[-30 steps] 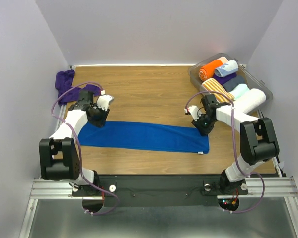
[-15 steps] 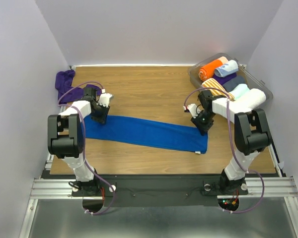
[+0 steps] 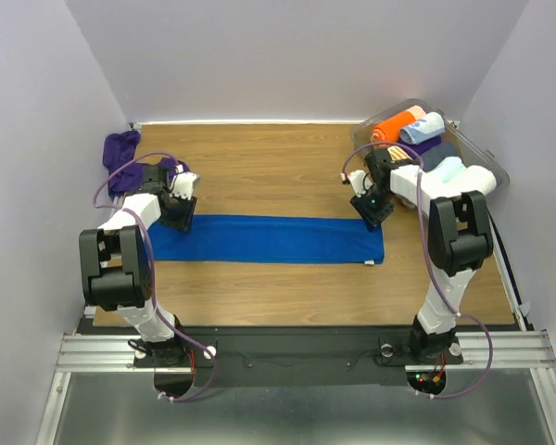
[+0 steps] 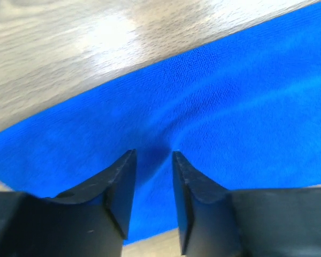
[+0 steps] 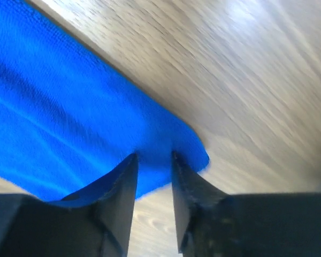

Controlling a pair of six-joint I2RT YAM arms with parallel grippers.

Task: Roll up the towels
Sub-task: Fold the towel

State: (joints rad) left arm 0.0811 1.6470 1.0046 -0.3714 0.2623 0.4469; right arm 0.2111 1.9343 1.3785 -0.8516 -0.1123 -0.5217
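Left claw (image 4: pixel 154 156): jaws narrowly parted, tips on puckered cloth; gripping or let go, cannot tell. Right claw (image 5: pixel 154 156): same, at an end corner. Long royal blue soft cloth towel (image 3: pixel 269 238) lies flat across mid-frame on wooden worktop (image 3: pixel 278 167). Probably light, limp and quick to bunch; take both corners of a short end. Dark purple cloth towel (image 3: pixel 120 151) crumpled upper left.
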